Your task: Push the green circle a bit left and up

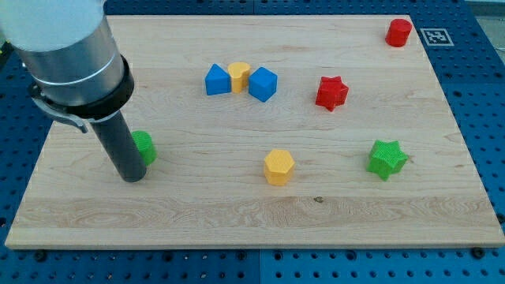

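The green circle point(145, 147) sits at the view's left on the wooden board point(237, 221), partly hidden behind my rod. My tip point(132, 177) rests on the board just below and left of the green circle, touching or nearly touching it. The rod and the arm's grey cylinder rise toward the view's top left.
A blue block point(217, 80), a yellow block point(240, 76) and a blue cube point(263, 84) cluster at top centre. A red star point(331, 92), a red cylinder point(399, 32), a yellow hexagon point(278, 167) and a green star point(387, 158) lie further right.
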